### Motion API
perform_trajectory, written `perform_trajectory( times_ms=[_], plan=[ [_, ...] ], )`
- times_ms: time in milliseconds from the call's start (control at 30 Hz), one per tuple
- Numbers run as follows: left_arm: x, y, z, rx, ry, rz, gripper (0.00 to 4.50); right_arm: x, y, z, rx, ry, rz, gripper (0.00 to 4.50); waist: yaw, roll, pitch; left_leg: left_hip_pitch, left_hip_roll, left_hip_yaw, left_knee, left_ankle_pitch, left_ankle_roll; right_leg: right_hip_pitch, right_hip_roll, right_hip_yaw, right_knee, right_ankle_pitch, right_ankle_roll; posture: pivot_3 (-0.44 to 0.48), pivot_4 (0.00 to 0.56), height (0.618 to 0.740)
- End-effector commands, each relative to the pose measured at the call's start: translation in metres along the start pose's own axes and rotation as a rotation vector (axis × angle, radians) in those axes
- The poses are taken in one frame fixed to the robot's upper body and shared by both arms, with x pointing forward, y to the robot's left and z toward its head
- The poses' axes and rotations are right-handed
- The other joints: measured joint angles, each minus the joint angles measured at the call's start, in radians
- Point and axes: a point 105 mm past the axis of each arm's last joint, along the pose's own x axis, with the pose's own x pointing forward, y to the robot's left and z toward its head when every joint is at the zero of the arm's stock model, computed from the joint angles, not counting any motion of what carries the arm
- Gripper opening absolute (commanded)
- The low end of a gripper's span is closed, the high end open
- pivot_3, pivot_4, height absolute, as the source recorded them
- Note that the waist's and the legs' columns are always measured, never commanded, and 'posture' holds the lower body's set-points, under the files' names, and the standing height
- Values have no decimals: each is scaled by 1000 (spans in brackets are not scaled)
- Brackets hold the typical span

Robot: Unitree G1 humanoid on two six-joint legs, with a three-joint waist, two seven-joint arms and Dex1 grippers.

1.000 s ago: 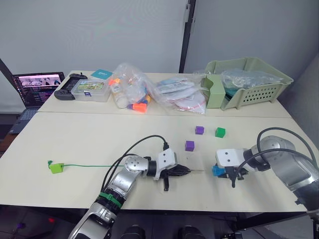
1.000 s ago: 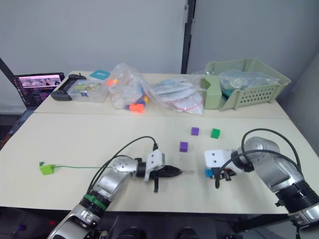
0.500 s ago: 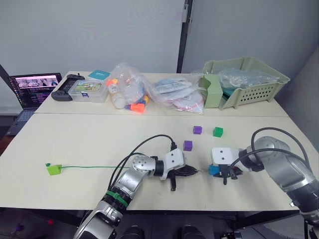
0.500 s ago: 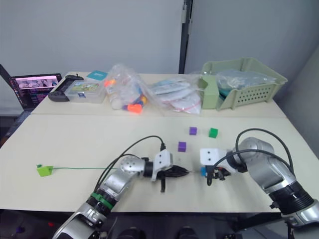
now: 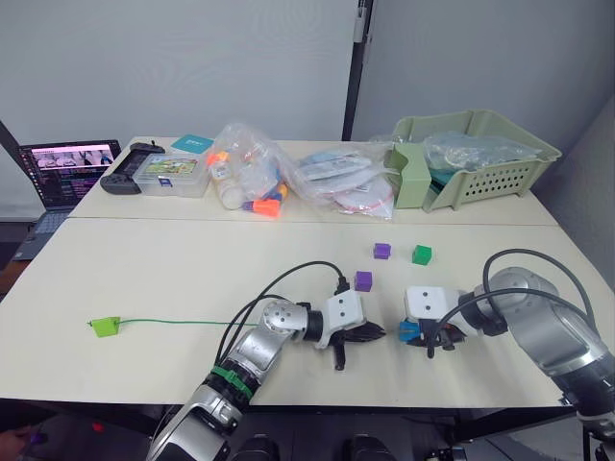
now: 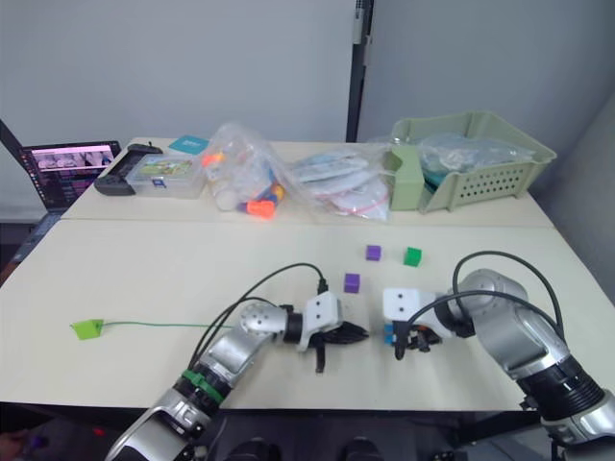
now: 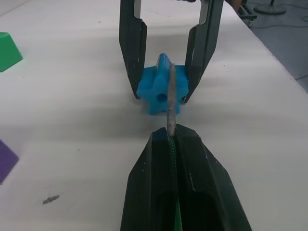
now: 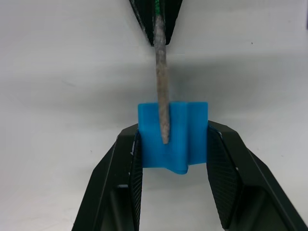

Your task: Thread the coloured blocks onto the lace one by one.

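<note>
Near the front edge of the desk (image 5: 144, 279), the blue block (image 7: 161, 91) sits clamped between the two fingers (image 8: 122, 168) of the right gripper (image 5: 415, 333), held just above or on the surface with its hole turned toward the other arm, so the needle can be fed straight in. The grey tip of the lace (image 7: 171, 98) sticks out from the left gripper (image 5: 377, 332), whose fingers are pressed together on the lace just behind the stiff part; gripping it that short probably keeps the tip from bending. In the wrist views the tip lies across the top of the block, beside the hole rather than in it, so the threading looks not yet done and the aim seems slightly off.

Both forearms lie low over the desk and point at each other, grippers nearly nose to nose.

Behind the left gripper the green lace (image 5: 178, 322) trails away across the desk to the lime green block (image 5: 104, 327) at its far end. The two purple blocks (image 5: 363, 280) (image 5: 381, 251) and the dark green block (image 5: 422, 254) wait loose on the desk a little further back. Well behind them stand a green basket (image 5: 500, 168), clear bags of toys (image 5: 252, 173) and a laptop (image 5: 67, 173).
</note>
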Motion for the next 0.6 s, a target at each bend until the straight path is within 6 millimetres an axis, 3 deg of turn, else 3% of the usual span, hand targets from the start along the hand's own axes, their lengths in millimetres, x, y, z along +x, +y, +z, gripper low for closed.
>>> perform_trajectory(
  times_ms=[33, 600],
  plan=[
    [-15, 8, 12, 28, -17, 44, 0, 5, 10, 7, -12, -32, 50, 1336, -1, 0, 0, 0, 0, 0, 0, 0, 0, 0, 0, 0, 0, 0, 0, 0, 150, 740],
    [-15, -1, 5, 14, 77, -13, 0, 11, 7, 17, -24, -58, 46, 1336, -1, 0, 0, 0, 0, 0, 0, 0, 0, 0, 0, 0, 0, 0, 0, 0, 150, 740]
  ],
)
